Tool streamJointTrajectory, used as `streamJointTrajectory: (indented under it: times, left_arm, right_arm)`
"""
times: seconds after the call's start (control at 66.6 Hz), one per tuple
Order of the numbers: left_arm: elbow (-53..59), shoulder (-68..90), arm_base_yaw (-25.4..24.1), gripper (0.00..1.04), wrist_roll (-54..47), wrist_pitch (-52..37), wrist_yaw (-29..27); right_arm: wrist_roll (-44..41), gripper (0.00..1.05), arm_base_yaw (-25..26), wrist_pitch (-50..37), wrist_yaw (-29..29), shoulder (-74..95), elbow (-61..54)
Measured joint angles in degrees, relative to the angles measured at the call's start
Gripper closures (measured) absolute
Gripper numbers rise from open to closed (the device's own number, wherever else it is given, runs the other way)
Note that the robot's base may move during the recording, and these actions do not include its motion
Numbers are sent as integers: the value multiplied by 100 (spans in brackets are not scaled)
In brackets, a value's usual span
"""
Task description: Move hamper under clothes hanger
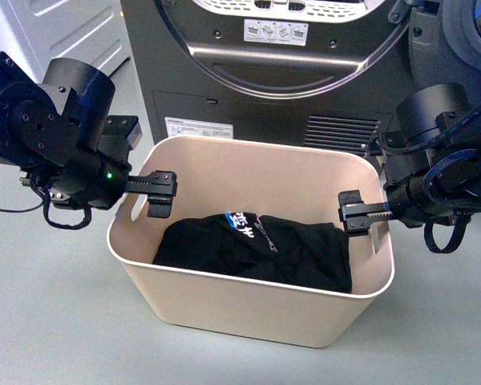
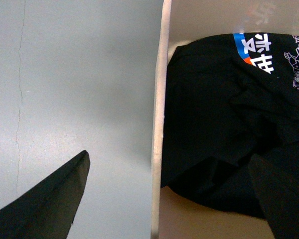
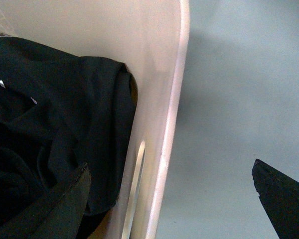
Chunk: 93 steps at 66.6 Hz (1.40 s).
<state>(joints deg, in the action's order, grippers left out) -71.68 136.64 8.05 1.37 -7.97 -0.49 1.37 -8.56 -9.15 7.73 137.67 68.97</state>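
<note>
– While my left claw (image 1: 156, 195) and right claw (image 1: 359, 215) straddle the hamper (image 1: 248, 305) walls mid-frame, jaws apart, what's next?
– Pinch both rims, I'd say, then lift; I can't see the clothes hanger.

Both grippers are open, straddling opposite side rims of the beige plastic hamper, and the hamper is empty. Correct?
Not empty. The front view shows a black printed garment lying inside the beige plastic rectangular hamper; both wrist views show it too. The rest holds: the left gripper and right gripper are open, each straddling a side rim.
</note>
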Motion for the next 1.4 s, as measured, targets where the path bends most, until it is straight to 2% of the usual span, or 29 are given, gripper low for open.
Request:
streamJointTrajectory:
  times: [0.09,0.6,0.69,0.72,1.396]
  left_arm:
    - [-2,35,11,25,-22,-39,-59]
    - [-7,39,20,101,-33,-153,-122]
    - [0,11,15,101,-35,-146,-120]
    - [2,-7,15,101,-31,-138,-127]
    - [262,-1322,96,101,-55,361,-407]
  right_arm:
    - [59,12,-2,39,2,59,33]
    - [199,88,-103,168,24,96,85]
    - [321,101,-120,168,-22,50,66]
    - [372,103,-122,166,-28,28,52]
    - [509,102,-48,238,-332,-1502,-780]
